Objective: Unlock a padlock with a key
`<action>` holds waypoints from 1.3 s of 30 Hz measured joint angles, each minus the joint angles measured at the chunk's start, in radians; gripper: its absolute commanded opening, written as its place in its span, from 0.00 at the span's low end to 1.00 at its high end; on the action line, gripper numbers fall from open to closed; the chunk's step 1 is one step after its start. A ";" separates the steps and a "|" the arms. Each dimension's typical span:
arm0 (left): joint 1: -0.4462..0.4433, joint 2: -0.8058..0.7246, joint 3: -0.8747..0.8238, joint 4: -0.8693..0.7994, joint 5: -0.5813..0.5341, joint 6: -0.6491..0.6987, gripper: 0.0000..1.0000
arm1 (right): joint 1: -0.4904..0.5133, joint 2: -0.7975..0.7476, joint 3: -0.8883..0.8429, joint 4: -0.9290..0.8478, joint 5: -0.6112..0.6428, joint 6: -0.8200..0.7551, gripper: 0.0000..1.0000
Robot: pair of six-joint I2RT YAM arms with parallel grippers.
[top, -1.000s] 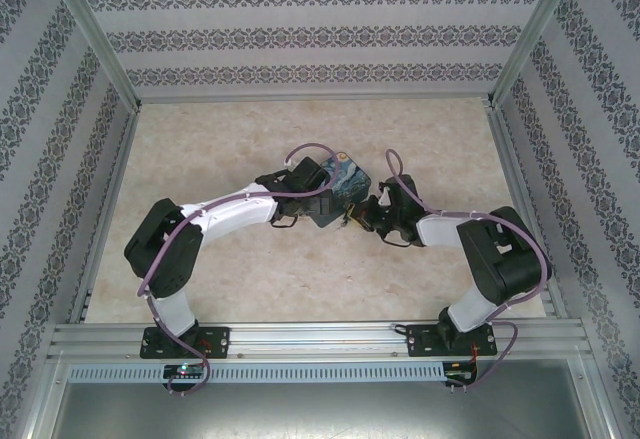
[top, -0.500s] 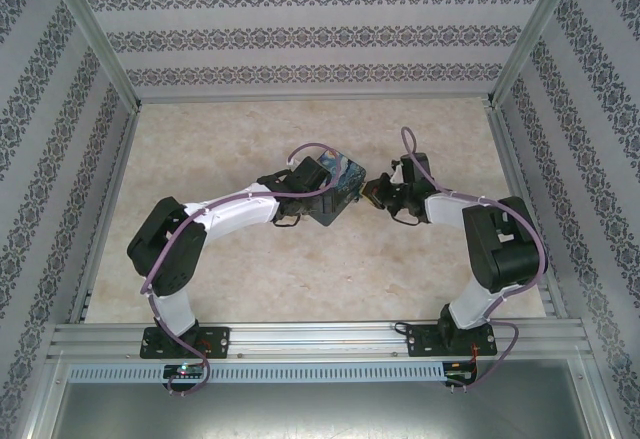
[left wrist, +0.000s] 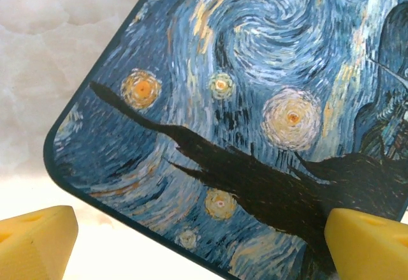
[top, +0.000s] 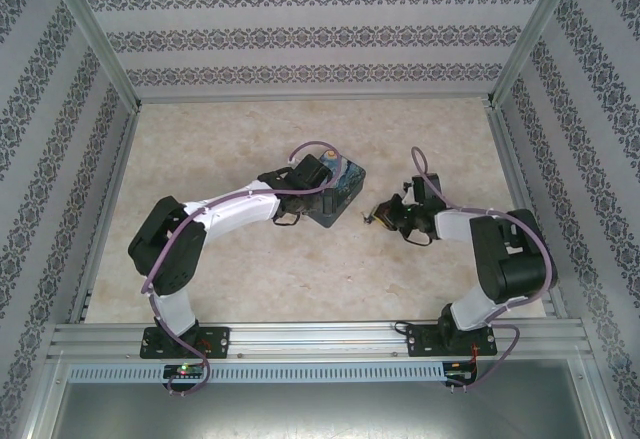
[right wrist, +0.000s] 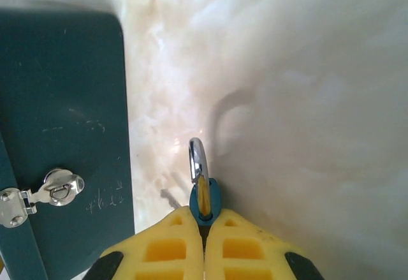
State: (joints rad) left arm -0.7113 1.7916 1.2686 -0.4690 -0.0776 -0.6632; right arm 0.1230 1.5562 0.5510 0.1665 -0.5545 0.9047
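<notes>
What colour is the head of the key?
Blue. The key, pinched by the right gripper, shows best in the right wrist view.

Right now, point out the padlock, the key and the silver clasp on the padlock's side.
padlock (left wrist: 242, 101), left wrist view, on its painted face.
key (right wrist: 198, 165), right wrist view, on its silver shaft.
silver clasp (right wrist: 58, 187), right wrist view, on its rounded tab.

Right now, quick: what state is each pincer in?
Left pincer: open wide, over the padlock.
Right pincer: closed on the key, gripping its blue head.
</notes>
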 measured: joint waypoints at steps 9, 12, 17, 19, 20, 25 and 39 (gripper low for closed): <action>0.078 -0.180 -0.022 -0.072 0.043 0.021 1.00 | -0.082 -0.233 -0.042 -0.136 0.052 -0.036 0.90; 0.128 -0.290 -0.053 -0.070 0.019 0.039 1.00 | -0.095 -0.337 -0.007 -0.243 0.104 -0.069 0.98; 0.202 -0.478 -0.197 -0.008 -0.112 0.109 1.00 | -0.095 -0.432 0.145 -0.397 0.249 -0.148 0.98; 0.219 -0.564 -0.308 0.076 -0.195 0.174 1.00 | -0.095 -0.443 0.211 -0.436 0.335 -0.193 0.98; 0.224 -0.599 -0.361 0.122 -0.229 0.206 1.00 | -0.095 -0.443 0.235 -0.448 0.376 -0.212 0.98; 0.263 -0.746 -0.673 0.454 -0.416 0.418 1.00 | -0.095 -0.443 0.223 -0.400 0.609 -0.290 0.98; 0.557 -0.409 -0.878 1.069 -0.447 0.592 0.99 | -0.101 -0.352 -0.025 0.084 0.881 -0.605 0.98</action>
State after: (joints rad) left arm -0.1543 1.3827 0.3908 0.5999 -0.5243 -0.0711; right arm 0.0216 1.2041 0.5262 0.2501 0.3264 0.3000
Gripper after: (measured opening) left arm 0.994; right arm 0.982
